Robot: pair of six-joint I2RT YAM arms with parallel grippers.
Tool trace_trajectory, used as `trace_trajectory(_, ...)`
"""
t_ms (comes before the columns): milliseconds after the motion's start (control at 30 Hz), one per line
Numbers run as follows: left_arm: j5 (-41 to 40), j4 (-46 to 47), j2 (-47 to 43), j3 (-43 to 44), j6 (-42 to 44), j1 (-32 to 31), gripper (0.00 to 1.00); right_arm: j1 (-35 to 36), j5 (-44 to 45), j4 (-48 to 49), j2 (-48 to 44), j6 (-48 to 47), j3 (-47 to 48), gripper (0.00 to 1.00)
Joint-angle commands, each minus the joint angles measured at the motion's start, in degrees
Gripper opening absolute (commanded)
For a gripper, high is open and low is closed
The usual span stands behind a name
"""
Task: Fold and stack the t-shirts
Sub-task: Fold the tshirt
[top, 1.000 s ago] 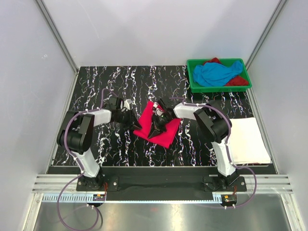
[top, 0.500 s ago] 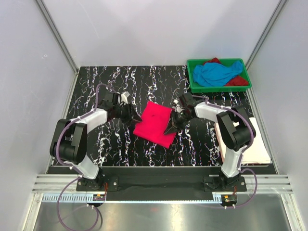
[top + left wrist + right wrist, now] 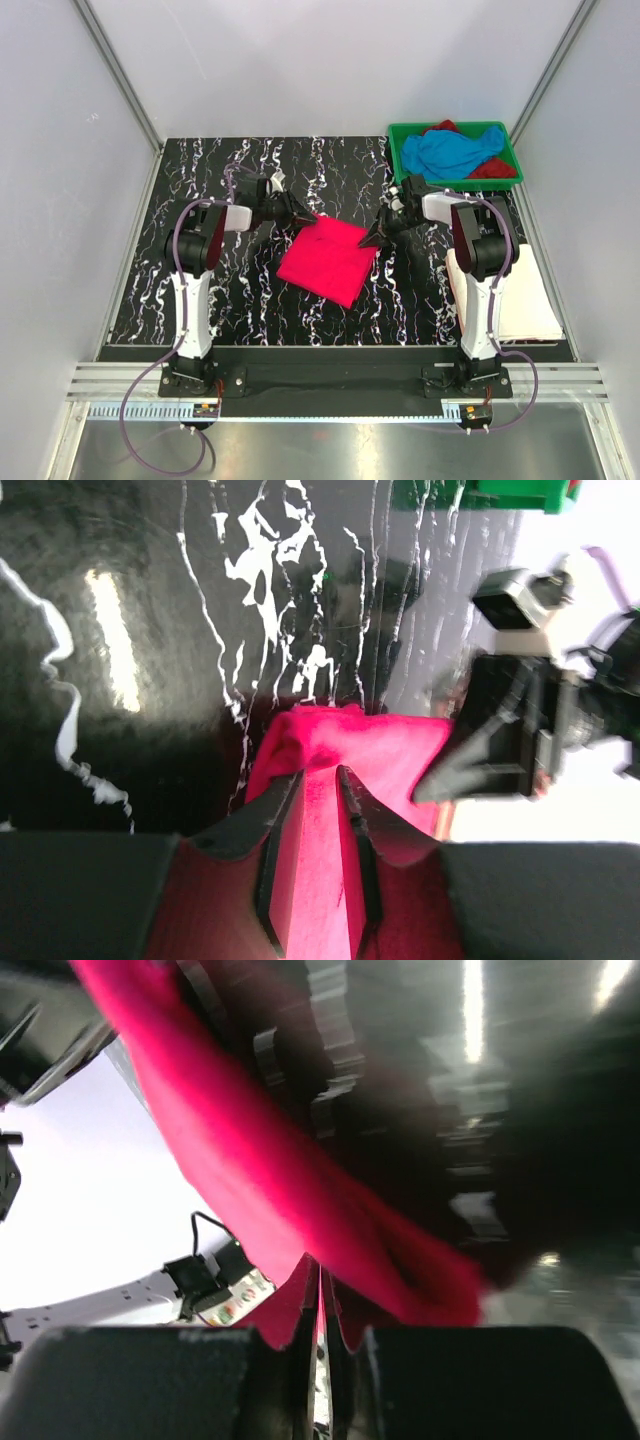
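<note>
Black bench (image 3: 200, 170), white-veined, walled in pale grey panels.

- White t-shirt (image 3: 520, 295): folded flat at the near right edge, partly behind the right arm.
- Hot pink t-shirt (image 3: 328, 260): folded into a tilted rectangle, lying mid-bench between the two arms, well apart from the white one.
- Left gripper (image 3: 303, 214): at the pink shirt's far left corner. Jaws drawn to a narrow gap, pink cloth not yet pinched between them in the wrist view (image 3: 320, 772).
- Right gripper (image 3: 372, 240): at the far right corner. Jaws all but closed, pink cloth caught at the tips (image 3: 318, 1265).
- Green tray (image 3: 400, 160): far right corner of the bench. It holds the sky blue t-shirt (image 3: 455, 150), bunched on top of the dark red t-shirt (image 3: 495, 168).
</note>
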Motion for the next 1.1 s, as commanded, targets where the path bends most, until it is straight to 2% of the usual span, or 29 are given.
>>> trace_trajectory(0,0.3,2.3,0.3,3.8,0.3,-0.2,0.27,-1.8,-2.4,2.1,0.8,0.1,-1.1,0.09)
trace_trajectory(200,-0.8,-6.5,-2.2,7.8,4.8,-0.3,0.28,-2.0,0.0,-3.6,-5.0,-2.1,-0.5,0.10)
trace_trajectory(367,-2.5,-13.0,-8.7,10.1,8.1,-2.0,0.33,-1.9,0.7,-6.2,-9.0,-3.5,0.2,0.15)
trace_trajectory(567,-3.6,-13.7,-15.0,4.6,8.8,-4.6,0.32,-2.5,1.0,-5.9,-7.1,-6.1,-3.0,0.17)
trace_trajectory(700,-10.3,-20.7,-23.2,1.9,14.1,-8.3,0.32,-3.3,0.6,-1.7,-4.9,-5.9,-6.4,0.17)
trace_trajectory(800,-18.8,-26.4,-31.2,-0.2,20.2,-14.2,0.38,-4.2,1.4,-0.5,-3.7,-7.4,-7.4,0.18)
trace_trajectory(900,-30.6,-33.2,-36.9,-1.9,25.9,-23.7,0.43,-5.0,2.3,-3.1,-2.7,-10.1,-5.9,0.18)
trace_trajectory(933,-33.7,-34.7,-38.0,-2.3,27.1,-29.4,0.43,-5.0,3.2,-5.1,-2.7,-11.3,-3.2,0.20)
trace_trajectory(967,-41.1,-37.4,-38.7,-3.5,29.6,-32.5,0.45,-5.0,4.2,-7.0,-3.7,-12.1,-2.0,0.21)
trace_trajectory(1000,-45.0,-38.4,-39.4,-4.3,30.8,-38.5,0.47,-5.0,7.3,-11.0,-4.7,-13.8,-0.8,0.23)
trace_trajectory(1067,-51.6,-39.9,-40.6,-7.3,33.1,-43.3,0.51,-5.0,11.0,-14.7,-8.8,-14.9,1.6,0.32)
